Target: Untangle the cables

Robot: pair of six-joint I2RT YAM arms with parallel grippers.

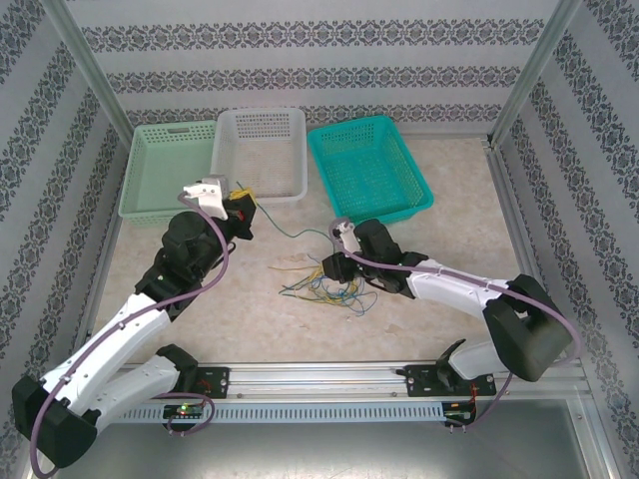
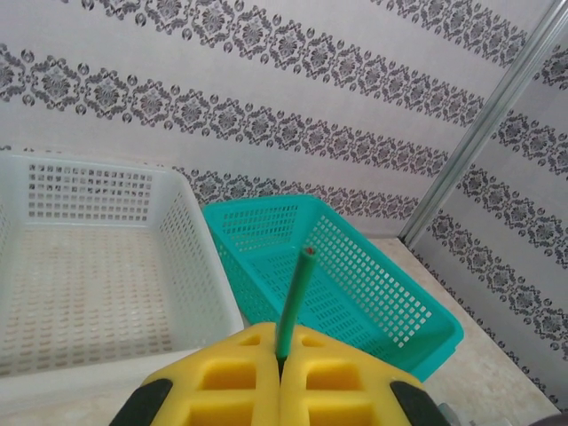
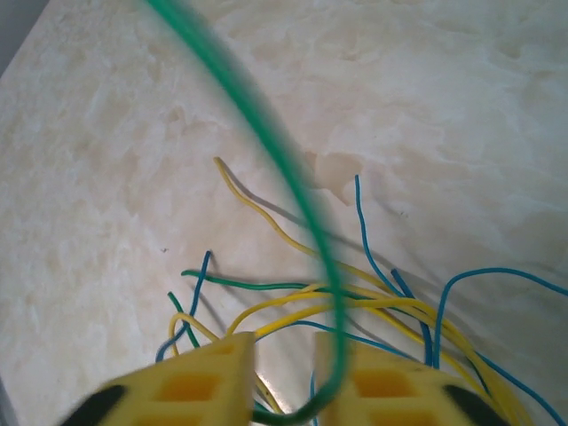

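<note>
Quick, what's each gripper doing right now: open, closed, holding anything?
Left gripper: shut on the green cable.
Right gripper: open, jaws apart, with green cable running loosely between them.

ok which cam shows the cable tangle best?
Right wrist: the cable tangle lies close up, with yellow, blue and green strands separable. Top external shows it small on the table. Left wrist shows a green cable end pinched in the left gripper.
</note>
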